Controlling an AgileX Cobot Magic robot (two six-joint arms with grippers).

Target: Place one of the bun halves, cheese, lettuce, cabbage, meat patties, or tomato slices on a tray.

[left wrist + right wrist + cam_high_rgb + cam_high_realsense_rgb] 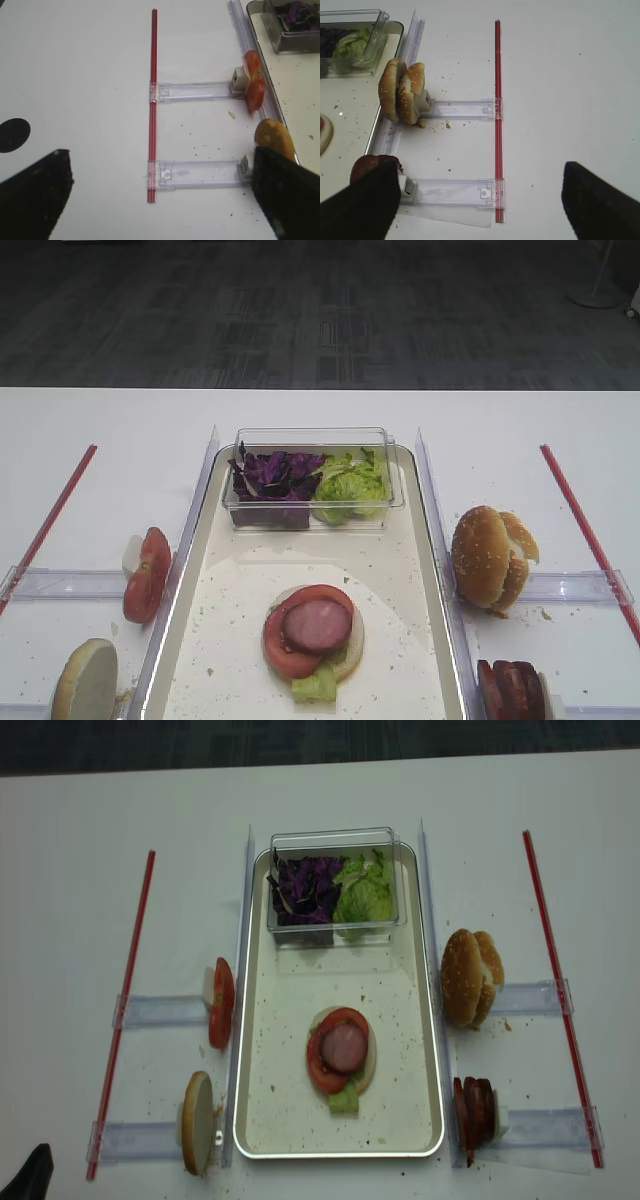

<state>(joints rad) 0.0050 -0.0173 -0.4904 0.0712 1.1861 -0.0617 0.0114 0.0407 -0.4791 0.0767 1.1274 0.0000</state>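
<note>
On the tray [425, 540] I see bun, lettuce, tomato, patty [317, 625] stacked; top bun [483, 555] remains beside it; both hands wide open, empty.

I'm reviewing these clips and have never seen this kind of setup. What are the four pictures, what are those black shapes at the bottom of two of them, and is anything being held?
It is a two-armed robot at a white table. Two pictures look down from above; the other two come from cameras on the wrists, so the black shapes are the fingers of the right gripper and the left gripper. Both stand open and hold nothing.

In the middle lies the tray. On it a burger is half built: a bun half, lettuce, a tomato slice and a meat patty on top. A clear box at its far end holds purple cabbage and more lettuce.

Beside the tray, clear holders carry spare tomato slices, one bun half, more bun halves and meat patties.
</note>
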